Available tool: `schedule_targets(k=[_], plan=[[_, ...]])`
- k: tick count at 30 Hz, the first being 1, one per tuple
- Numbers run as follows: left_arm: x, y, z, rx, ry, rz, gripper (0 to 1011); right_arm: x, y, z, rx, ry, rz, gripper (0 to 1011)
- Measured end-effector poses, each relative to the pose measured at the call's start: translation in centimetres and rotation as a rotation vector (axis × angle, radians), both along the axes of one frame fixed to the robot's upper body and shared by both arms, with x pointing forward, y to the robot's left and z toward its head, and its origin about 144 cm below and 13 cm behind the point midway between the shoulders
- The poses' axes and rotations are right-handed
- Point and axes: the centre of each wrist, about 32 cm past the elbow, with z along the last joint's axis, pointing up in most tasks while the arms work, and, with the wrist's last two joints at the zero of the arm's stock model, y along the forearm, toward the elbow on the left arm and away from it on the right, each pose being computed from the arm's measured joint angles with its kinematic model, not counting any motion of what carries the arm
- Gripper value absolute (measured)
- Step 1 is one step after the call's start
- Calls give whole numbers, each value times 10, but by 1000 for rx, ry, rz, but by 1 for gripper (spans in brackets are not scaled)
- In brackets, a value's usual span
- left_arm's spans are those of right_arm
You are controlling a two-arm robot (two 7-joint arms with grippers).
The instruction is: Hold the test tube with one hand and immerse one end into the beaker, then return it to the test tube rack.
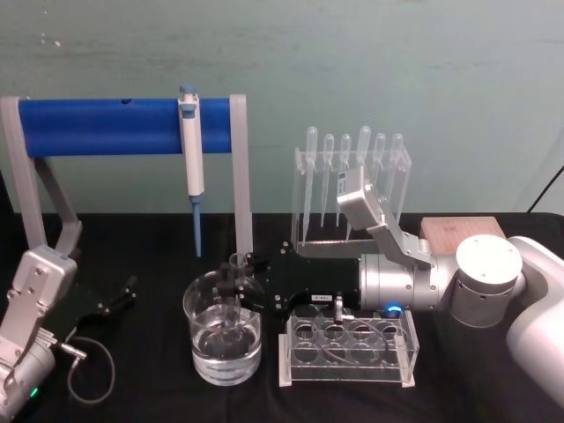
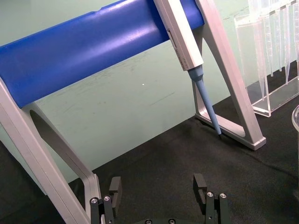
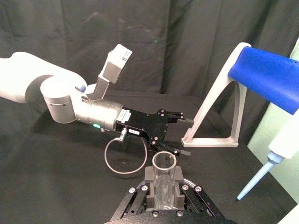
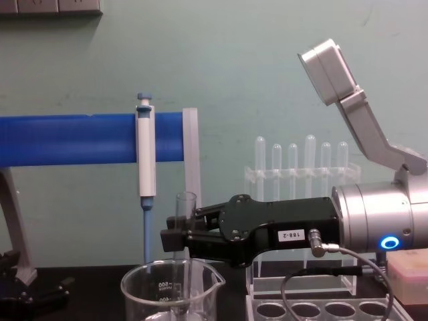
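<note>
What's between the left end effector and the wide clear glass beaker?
Bare black cloth, by the head view, separates the open left end effector from the wide clear glass beaker.

The black tabletop (image 1: pixel 141 256) carries the beaker (image 1: pixel 201 351), a clear rack (image 1: pixel 348 372) just beside it, and behind them a pipette stand (image 1: pixel 352 189), a blue-barred frame (image 1: pixel 123 123) and a wooden block (image 1: pixel 460 231).

1. The right gripper (image 1: pixel 238 289), gripping the tube (image 4: pixel 186 200) in the beaker (image 1: pixel 199 342), has its arm above the rack.
2. The pipettor (image 1: pixel 191 150) hangs just beyond the beaker.
3. Bare table (image 1: pixel 150 370) lies between the beaker and the left gripper (image 1: pixel 119 298).
</note>
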Motion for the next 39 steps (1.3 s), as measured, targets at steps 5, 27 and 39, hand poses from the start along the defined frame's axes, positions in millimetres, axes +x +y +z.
schedule_targets(k=[5,27,39], plan=[[0,0,0,0,0,0,1000,0,0,0,0,0,0,225],[0,0,0,0,0,0,1000,0,0,0,0,0,0,226],[0,0,0,0,0,0,1000,0,0,0,0,0,0,226]])
